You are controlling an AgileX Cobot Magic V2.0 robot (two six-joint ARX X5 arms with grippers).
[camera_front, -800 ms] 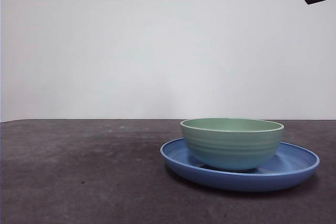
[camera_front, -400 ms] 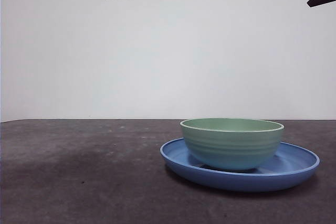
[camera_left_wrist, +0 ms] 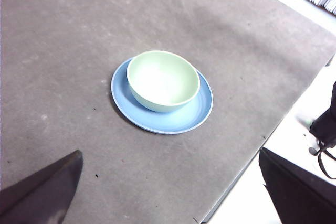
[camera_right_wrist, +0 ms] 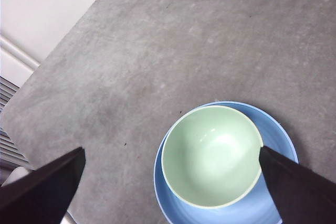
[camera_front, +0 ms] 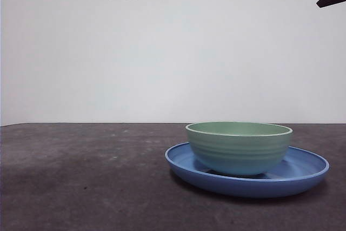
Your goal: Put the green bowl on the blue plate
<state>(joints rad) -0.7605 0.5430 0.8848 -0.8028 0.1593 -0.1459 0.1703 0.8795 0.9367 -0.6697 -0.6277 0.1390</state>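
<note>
On the blue plate [camera_front: 303, 172] sits the green bowl [camera_front: 239, 147], upright.

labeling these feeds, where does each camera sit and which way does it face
Front view: low at table height, looking level across at the green bowl on the blue plate; one black arm tip at the top right corner.
Left wrist view: high above, looking down at the bowl and plate; left gripper open and empty.
Right wrist view: closer overhead, looking into the bowl; right gripper open and empty.
All three views share the bowl on the plate.
</note>
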